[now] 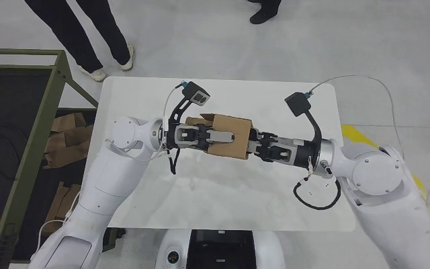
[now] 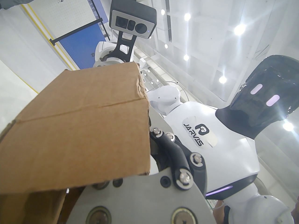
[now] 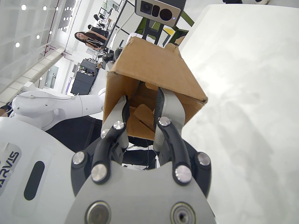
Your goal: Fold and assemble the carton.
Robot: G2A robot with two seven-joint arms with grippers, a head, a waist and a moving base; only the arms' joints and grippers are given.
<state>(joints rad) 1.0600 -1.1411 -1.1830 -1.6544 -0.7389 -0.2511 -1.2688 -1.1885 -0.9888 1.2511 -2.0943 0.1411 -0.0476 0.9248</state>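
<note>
While it sits between the two arms over the middle of the white table, the brown carton lies lengthwise across the centre of the top view, one end toward each arm. It is held clear of the table.

The left end effector comes in from the left of the frame and lies along the carton's top panel. A short flap stands up at that end of the carton. In the left wrist view the carton takes up the lower left of the frame, with a crease running across its broad panel and a ragged corner at the upper right. That panel hides the grasping part, but the left end effector is clenched.

The right end effector comes in from the right of the top view and meets the carton's other end. In the right wrist view that end is an open mouth at the centre of the frame, and the fingers reach inside it, partly closed, with nothing pinched between them. A small inner flap shows behind them.

Flattened cardboard lies inside a green frame at the left edge of the top view.
</note>
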